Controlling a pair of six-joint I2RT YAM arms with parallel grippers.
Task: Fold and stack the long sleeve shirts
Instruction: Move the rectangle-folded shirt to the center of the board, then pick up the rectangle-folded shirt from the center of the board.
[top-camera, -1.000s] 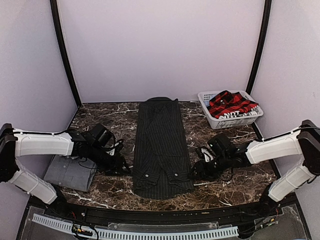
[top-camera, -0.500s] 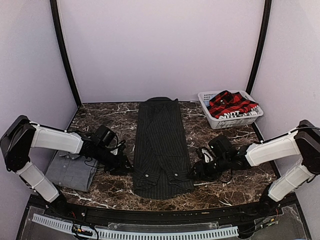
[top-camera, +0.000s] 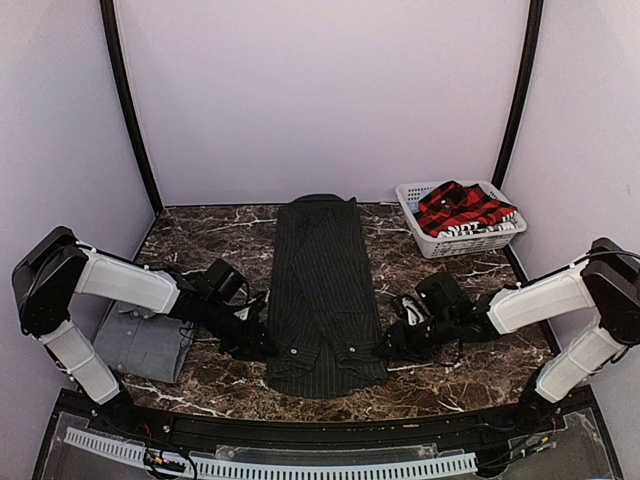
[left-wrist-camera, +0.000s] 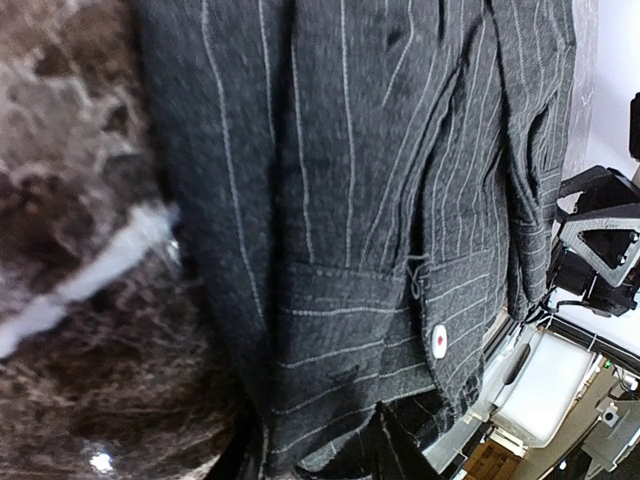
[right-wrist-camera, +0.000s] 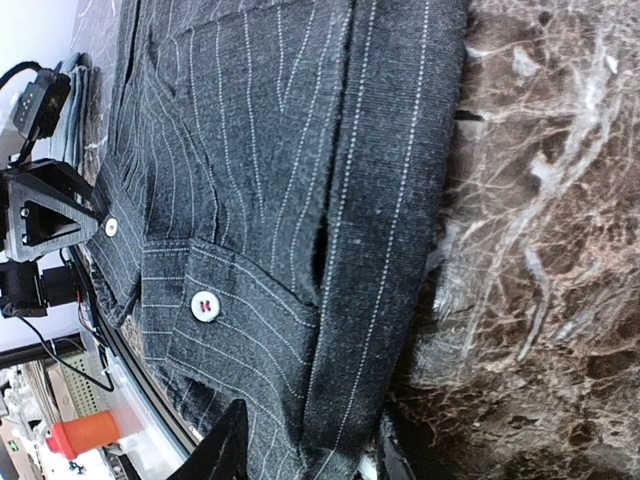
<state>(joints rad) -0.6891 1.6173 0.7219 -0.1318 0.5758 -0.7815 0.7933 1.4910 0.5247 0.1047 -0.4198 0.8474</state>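
Top external view first: compared with a second ago, the left gripper (top-camera: 262, 345) has slid in from the bare stone to the left edge of the black pinstriped shirt (top-camera: 320, 290), near its hem, and that arm's shoulder has swung up and inward. The right gripper (top-camera: 386, 350) has stayed beside the shirt's right edge. None of the cloth has shifted.

From the left wrist, the two dark fingers (left-wrist-camera: 395, 445) stand apart with the shirt's edge and a buttoned cuff (left-wrist-camera: 438, 340) between them. I see no cloth pinched there. The right wrist shows the same thing: the fingers (right-wrist-camera: 225, 445) are spread astride the folded right edge, close to a white button (right-wrist-camera: 205, 305), and nothing is gripped.

The pinstriped shirt lies flat as a long narrow strip down the middle of the table (top-camera: 200, 235), collar at the far wall and hem toward the arms. There is bare stone on both sides of it and a strip in front of the hem.

The grey shirt (top-camera: 140, 345) sits folded at the near left, partly under the left arm and well apart from the pinstriped one. The red-and-black plaid shirt (top-camera: 460, 208) is bunched in the white basket (top-camera: 470, 243) at the far right corner.

The tabletop is dark brown marble with white veins. Plain pale walls close it in on three sides, and black poles (top-camera: 125, 110) run up the back corners.
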